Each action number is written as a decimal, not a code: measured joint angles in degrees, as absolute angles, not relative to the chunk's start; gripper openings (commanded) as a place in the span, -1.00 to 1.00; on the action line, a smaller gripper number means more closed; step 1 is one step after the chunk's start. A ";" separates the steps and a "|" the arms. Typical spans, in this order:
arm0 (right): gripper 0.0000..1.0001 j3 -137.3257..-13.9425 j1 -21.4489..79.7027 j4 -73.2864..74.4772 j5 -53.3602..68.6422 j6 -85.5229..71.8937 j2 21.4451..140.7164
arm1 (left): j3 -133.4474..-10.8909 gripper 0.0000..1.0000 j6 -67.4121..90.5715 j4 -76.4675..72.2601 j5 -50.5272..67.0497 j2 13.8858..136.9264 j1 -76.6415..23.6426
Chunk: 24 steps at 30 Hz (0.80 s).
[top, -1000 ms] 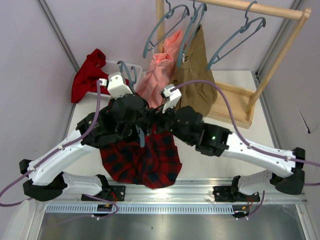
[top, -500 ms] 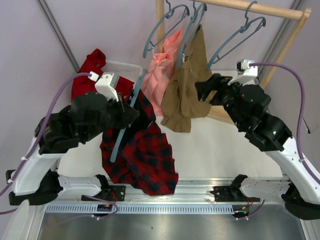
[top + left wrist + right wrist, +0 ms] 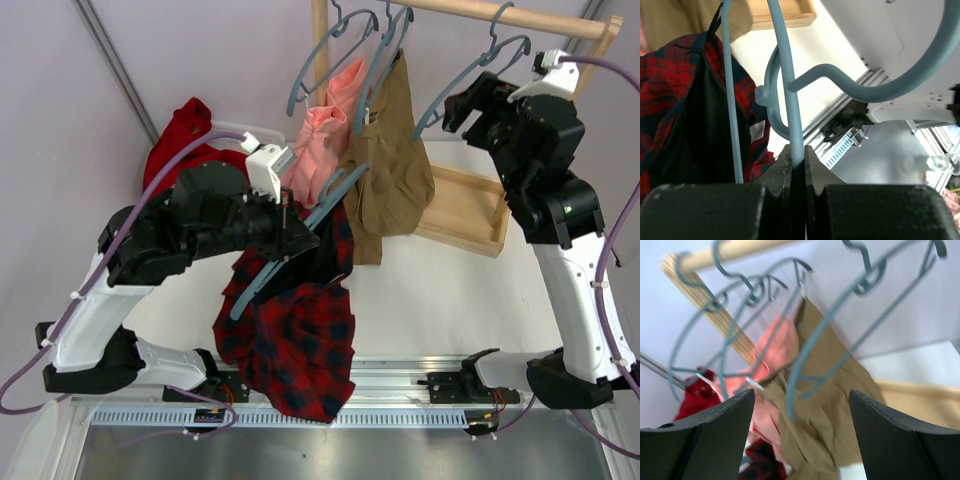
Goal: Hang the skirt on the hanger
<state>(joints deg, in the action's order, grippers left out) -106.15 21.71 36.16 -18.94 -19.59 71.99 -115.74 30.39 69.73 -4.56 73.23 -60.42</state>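
The skirt point(image 3: 300, 340), red-and-black tartan with a dark lining, hangs from the blue-grey hanger point(image 3: 335, 195), lifted above the table's front. My left gripper point(image 3: 303, 233) is shut on the hanger. In the left wrist view the jaws pinch the hanger's long shoulder bar beside its curved hook point(image 3: 880, 85). The skirt point(image 3: 670, 95) hangs at the left there, draped over one hanger arm. My right gripper point(image 3: 465, 105) is open and empty, raised by the rack's right end. In the right wrist view it point(image 3: 801, 392) faces an empty hanger point(image 3: 805, 355) on the rail.
A wooden rack point(image 3: 520, 20) stands at the back with its base point(image 3: 465, 205) on the table. A pink garment point(image 3: 320, 150) and a tan garment point(image 3: 395, 150) hang on it, with empty hangers point(image 3: 470, 75) beside them. A plain red cloth point(image 3: 180, 140) lies over a white basket point(image 3: 250, 130).
My left arm has lifted the hanger with the skirt off the table and swung it right, toward the rack. My right arm has let go and risen to the rack's right end.
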 measured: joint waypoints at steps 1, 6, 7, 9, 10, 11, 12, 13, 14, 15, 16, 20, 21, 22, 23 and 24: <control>0.65 -108.49 21.45 36.18 -18.31 -19.44 73.17 | -116.38 -1.00 30.11 69.06 -3.62 74.04 -60.42; 0.64 -117.34 20.86 36.64 -17.63 -18.98 79.59 | -117.05 -1.00 30.00 63.92 -1.28 76.07 -60.42; 0.61 -117.97 20.82 36.64 -17.72 -18.87 80.79 | -117.05 -1.00 30.13 62.98 -1.37 76.31 -60.42; 0.56 -118.06 20.45 37.06 -17.96 -18.81 82.72 | -117.05 -1.00 30.68 60.99 -1.74 76.77 -60.25; 0.54 -118.06 20.16 37.39 -18.11 -18.81 83.66 | -117.03 -1.00 31.11 60.38 -1.80 76.86 -60.07; 0.52 -118.06 19.66 37.69 -18.09 -18.83 84.55 | -117.03 -1.00 31.66 59.51 -1.80 76.93 -59.55; 0.50 -118.06 19.14 37.95 -18.00 -18.85 85.34 | -117.01 -1.00 32.14 58.92 -1.80 76.95 -59.22; 0.49 -118.06 18.48 38.06 -17.91 -18.98 86.02 | -116.90 -1.00 32.69 58.19 -1.74 76.95 -58.65; 0.48 -118.06 17.96 38.13 -17.72 -19.09 86.52 | -116.60 -1.00 33.19 57.25 -1.65 76.88 -57.93; 0.47 -118.06 17.45 38.15 -17.63 -19.35 86.96 | -116.07 -1.00 33.89 56.16 -1.21 76.82 -57.39; 0.47 -118.06 17.06 38.17 -17.50 -19.51 87.37 | -115.50 -1.00 34.52 55.24 -0.93 76.82 -56.90; 0.37 -118.26 16.25 37.80 -17.08 -19.94 88.44 | -114.10 -1.00 36.10 52.82 1.89 77.54 -55.66; 0.31 -118.45 16.25 37.63 -17.02 -19.97 88.77 | -114.10 -1.00 36.51 52.38 2.81 77.91 -55.46; 0.27 -118.69 16.25 37.39 -16.99 -19.99 89.19 | -114.10 -1.00 36.75 51.90 3.81 78.35 -55.31; 0.22 -118.91 16.25 37.10 -16.99 -19.99 89.60 | -114.10 -1.00 37.10 51.48 4.73 78.78 -55.24; 0.05 -119.09 16.27 36.73 -17.02 -20.03 90.06 | -114.13 -1.00 37.39 51.29 5.48 79.24 -55.16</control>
